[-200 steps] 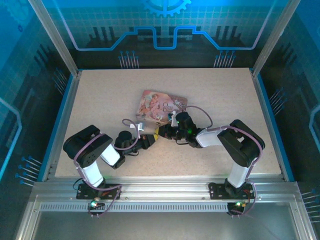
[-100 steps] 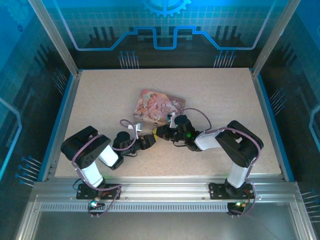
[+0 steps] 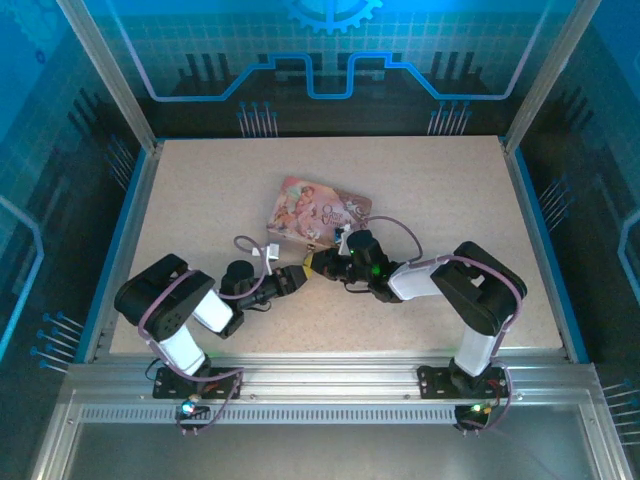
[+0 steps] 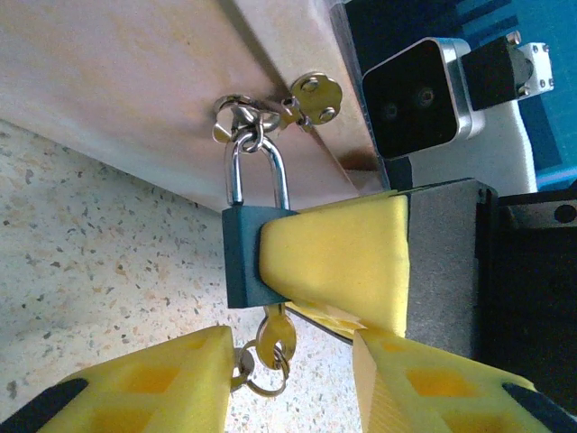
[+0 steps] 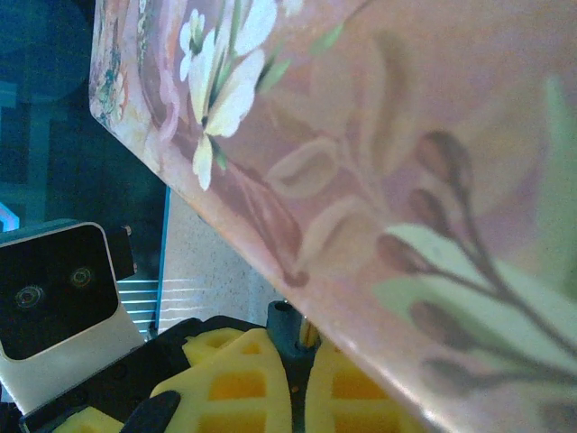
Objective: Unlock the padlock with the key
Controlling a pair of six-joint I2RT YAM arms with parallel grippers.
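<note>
The padlock (image 4: pixel 242 257), a small dark blue body with a steel shackle (image 4: pixel 257 171), hangs from the clasp (image 4: pixel 311 97) of the pink illustrated tin (image 3: pixel 318 212). Both shackle legs sit in the body. My right gripper (image 5: pixel 299 361) is shut on the padlock (image 5: pixel 288 329); one of its yellow fingers (image 4: pixel 338 253) presses the body's side. The key (image 4: pixel 275 336) stands in the keyhole underneath, with a ring (image 4: pixel 257 386) hanging from it. My left gripper (image 4: pixel 293 361) is open below, its fingers either side of the key without pinching it. In the top view both grippers meet at the tin's front edge (image 3: pixel 312 265).
The tin lies mid-table, tilted, its front edge raised over the speckled tabletop (image 4: pixel 99 234). The right wrist camera housing (image 4: pixel 419 95) sits close beside the padlock. Blue-lit enclosure walls and aluminium posts (image 3: pixel 110 75) ring the table.
My left gripper was nearly shut a second ago and its jaws now stand apart around the key. The left arm's elbow has swung slightly left. The right gripper holds as before.
</note>
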